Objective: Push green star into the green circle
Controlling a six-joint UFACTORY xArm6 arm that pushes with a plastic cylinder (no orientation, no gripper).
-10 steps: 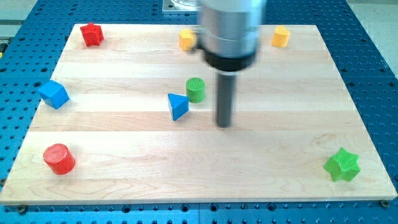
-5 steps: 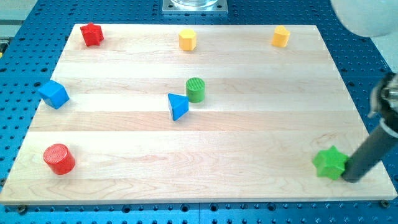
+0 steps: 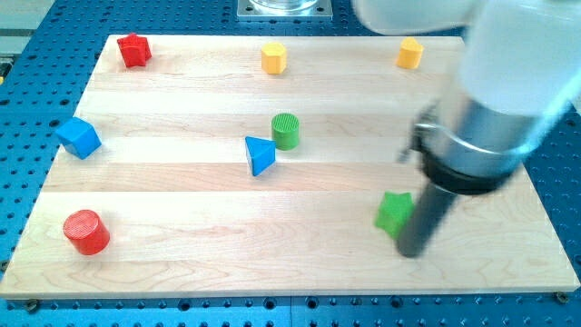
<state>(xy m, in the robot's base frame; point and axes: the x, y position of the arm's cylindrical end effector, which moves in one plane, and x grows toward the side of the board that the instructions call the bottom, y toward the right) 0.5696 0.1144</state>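
Pale wooden board (image 3: 182, 195) with small matt plastic-looking blocks and a dark matt rod.

The board is light wood in glued planks, smooth, with fine grain and a soft sheen, lying on a blue perforated metal-looking table (image 3: 27, 109). My tip (image 3: 413, 252) ends a dark, matt, smooth rod under a glossy black collar and a brushed silvery housing (image 3: 495, 136). Touching the rod on the view's left, the green star (image 3: 393, 213) looks like matt plastic. Well to the tip's upper left, the green circle (image 3: 285, 131) shows a ribbed top, as does the red cylinder (image 3: 86, 231) far to the tip's left. The blue triangle (image 3: 260, 155) looks smooth and matt.
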